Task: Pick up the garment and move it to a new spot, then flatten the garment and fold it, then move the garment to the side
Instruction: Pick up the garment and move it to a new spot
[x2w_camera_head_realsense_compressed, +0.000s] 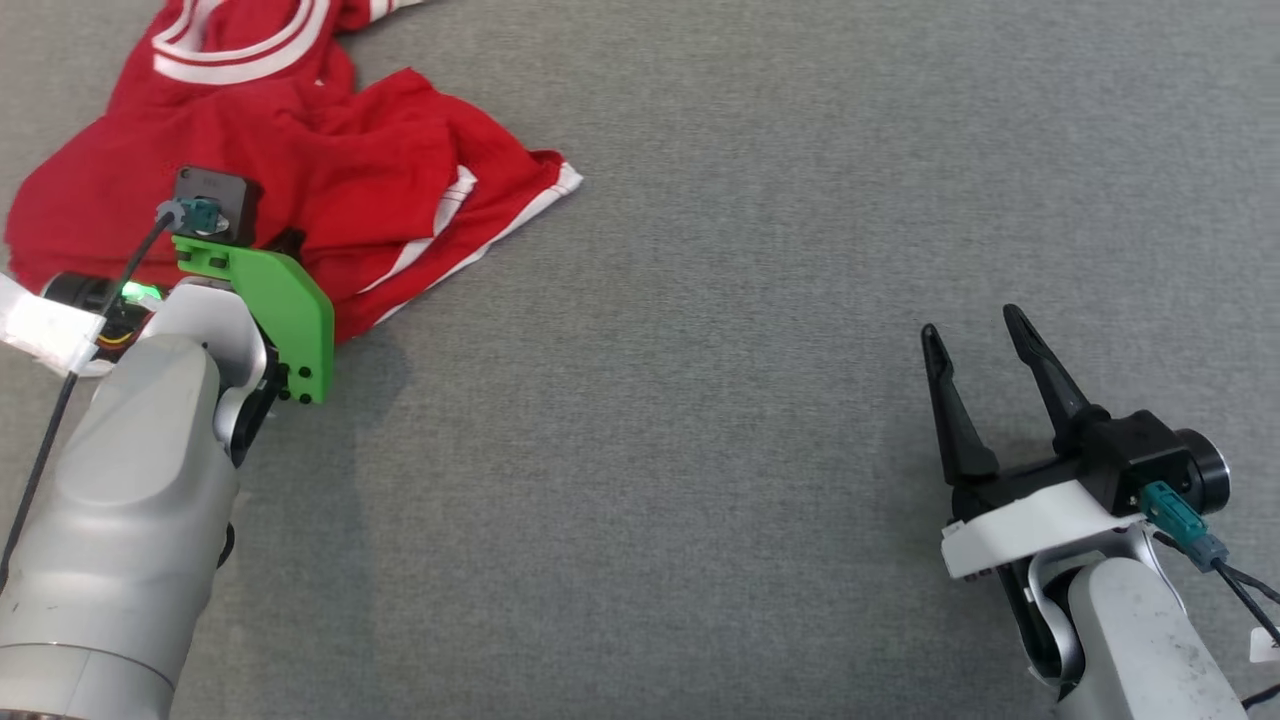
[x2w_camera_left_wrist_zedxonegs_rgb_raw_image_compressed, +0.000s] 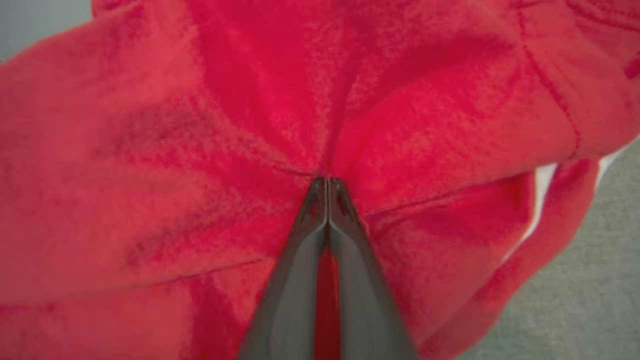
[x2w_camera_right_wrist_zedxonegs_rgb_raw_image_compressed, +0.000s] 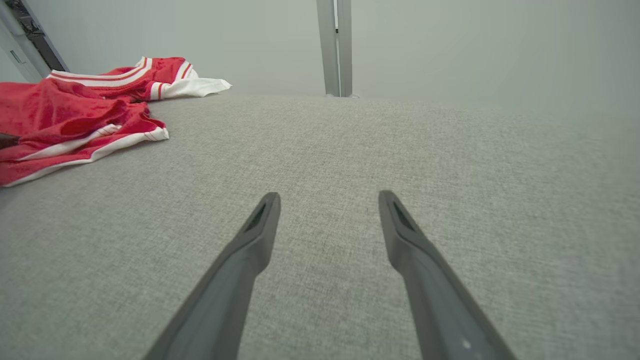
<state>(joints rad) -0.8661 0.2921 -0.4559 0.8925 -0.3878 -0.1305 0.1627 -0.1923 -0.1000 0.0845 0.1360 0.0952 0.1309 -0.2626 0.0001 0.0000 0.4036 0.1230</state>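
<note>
Garment first: the red garment (x2w_camera_head_realsense_compressed: 300, 150) lies crumpled at the far left of the grey counter (x2w_camera_head_realsense_compressed: 700, 420). Its white-striped hem (x2w_camera_head_realsense_compressed: 500, 215) trails toward the middle, and more white banding shows at its far edge.

My left arm reaches over the heap. From the head camera the green bracket (x2w_camera_head_realsense_compressed: 285, 310) and the wrist camera (x2w_camera_head_realsense_compressed: 212, 200) cover the fingers. The left wrist view settles it: the left pincer (x2w_camera_left_wrist_zedxonegs_rgb_raw_image_compressed: 326, 187) has its jaws pressed tight together, with a pucker of red cloth gathered at the tips and red showing between the fingers lower down. I read that as a pinch on a fold near the middle of the heap.

So I judge we are in the first step, grip made and lift not yet begun, since the cloth looks settled on the counter. The next move calls for a rise high enough that the hem leaves the surface, then a carry to the right. The pinch is narrow and may hold a single layer, so the rest could drag or slip out.

Across the middle I see only bare grey surface, nothing in the path. At the near right the right pincer (x2w_camera_head_realsense_compressed: 971, 322) sits low with its jaws spread wide, holding nothing, well apart from the garment. Its wrist view shows an upright grey post (x2w_camera_right_wrist_zedxonegs_rgb_raw_image_compressed: 334, 47) beyond the far edge, outside any path I would take.
</note>
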